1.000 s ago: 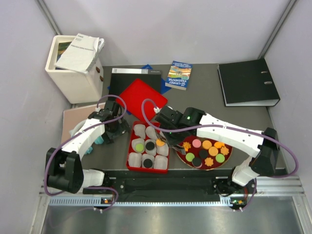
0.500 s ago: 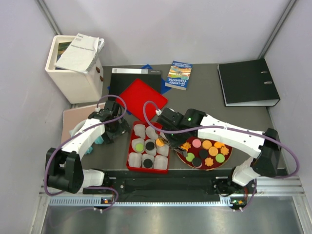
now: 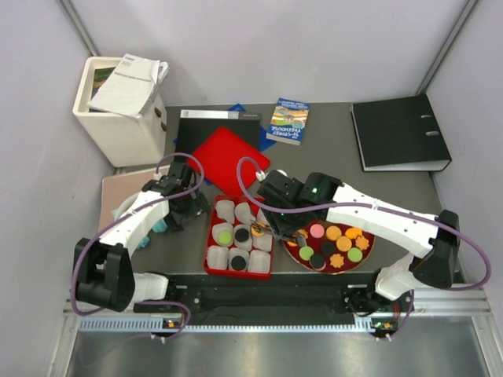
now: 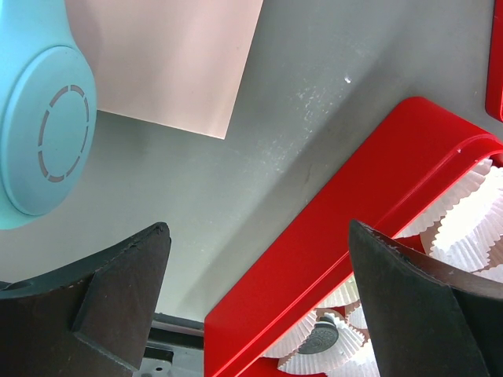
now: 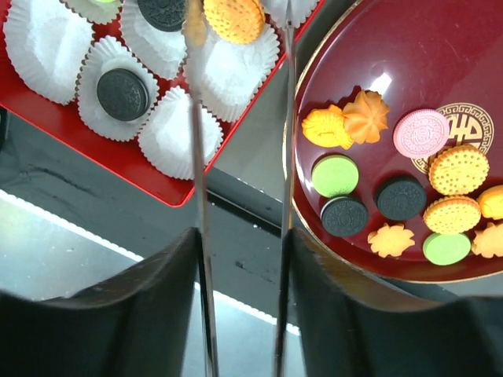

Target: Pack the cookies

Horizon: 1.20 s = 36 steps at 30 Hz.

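Observation:
The cookies lie on a dark red plate, also in the right wrist view: pink, green, black, orange rounds and flower shapes. A red tray of white paper liners holds a green, two black and an orange cookie. My right gripper carries two thin metal blades, spread apart either side of the orange cookie lying in its liner. My left gripper is open over the table just left of the tray.
A red lid and a black folder lie behind the tray. A white box with papers stands back left, a book and a black binder at the back. A pink sheet and a turquoise object lie left.
My right arm has shifted slightly to the right and back. The orange cookie stays in its liner. The left arm has not moved.

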Tool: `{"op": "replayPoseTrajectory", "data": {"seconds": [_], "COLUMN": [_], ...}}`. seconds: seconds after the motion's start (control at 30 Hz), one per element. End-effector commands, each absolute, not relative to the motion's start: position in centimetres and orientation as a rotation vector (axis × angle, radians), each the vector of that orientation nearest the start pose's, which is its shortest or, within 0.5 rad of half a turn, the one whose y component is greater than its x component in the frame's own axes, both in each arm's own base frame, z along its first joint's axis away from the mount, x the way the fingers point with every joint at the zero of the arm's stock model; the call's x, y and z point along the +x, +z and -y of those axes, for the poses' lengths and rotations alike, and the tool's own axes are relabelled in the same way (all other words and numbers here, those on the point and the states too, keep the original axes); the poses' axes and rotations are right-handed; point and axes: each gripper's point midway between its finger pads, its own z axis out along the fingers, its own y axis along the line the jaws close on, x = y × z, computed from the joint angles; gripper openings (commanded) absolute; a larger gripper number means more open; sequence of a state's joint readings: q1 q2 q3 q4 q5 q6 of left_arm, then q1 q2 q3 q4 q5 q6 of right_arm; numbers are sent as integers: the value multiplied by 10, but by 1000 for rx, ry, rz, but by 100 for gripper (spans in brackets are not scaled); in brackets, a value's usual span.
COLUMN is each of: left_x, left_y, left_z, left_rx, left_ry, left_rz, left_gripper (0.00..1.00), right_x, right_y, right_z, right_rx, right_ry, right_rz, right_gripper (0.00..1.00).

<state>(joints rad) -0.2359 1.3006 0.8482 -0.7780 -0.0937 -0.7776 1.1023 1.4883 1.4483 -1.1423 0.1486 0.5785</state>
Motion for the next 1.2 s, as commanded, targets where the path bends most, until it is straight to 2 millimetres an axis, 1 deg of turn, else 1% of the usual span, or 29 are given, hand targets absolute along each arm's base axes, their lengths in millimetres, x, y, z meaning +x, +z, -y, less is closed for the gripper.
{"op": "replayPoseTrajectory", "data": {"seconds": [0.0, 0.23, 0.3, 0.53, 0.77, 0.8, 0.93, 1.03, 1.17], "left_x": [246, 247, 247, 248, 249, 250, 248, 249, 249], "left_y": [72, 72, 72, 71, 70, 70, 69, 70, 69], "left_z": [70, 70, 71, 71, 71, 71, 71, 70, 71], "left_rx": [-764, -762, -762, -762, -760, -758, -761, -760, -760], "left_ry": [-126, -124, -126, -124, -125, -125, -122, -122, -123], "left_rz": [-2663, -2668, -2669, -2672, -2671, -2672, -2672, -2668, -2670], "left_gripper": [99, 99, 99, 99, 99, 99, 99, 99, 99], "right_x": [149, 149, 148, 146, 146, 145, 147, 147, 147], "right_y": [190, 184, 181, 175, 171, 171, 176, 182, 188], "right_z": [-283, -287, -289, -292, -295, -296, -297, -297, -295], "right_rx": [-659, -690, -700, -744, -770, -771, -765, -762, -757], "right_ry": [292, 292, 294, 294, 290, 293, 303, 314, 315], "right_rz": [-2638, -2645, -2650, -2669, -2678, -2678, -2670, -2662, -2649], "right_gripper": [53, 53, 52, 44, 43, 43, 33, 29, 29]}}
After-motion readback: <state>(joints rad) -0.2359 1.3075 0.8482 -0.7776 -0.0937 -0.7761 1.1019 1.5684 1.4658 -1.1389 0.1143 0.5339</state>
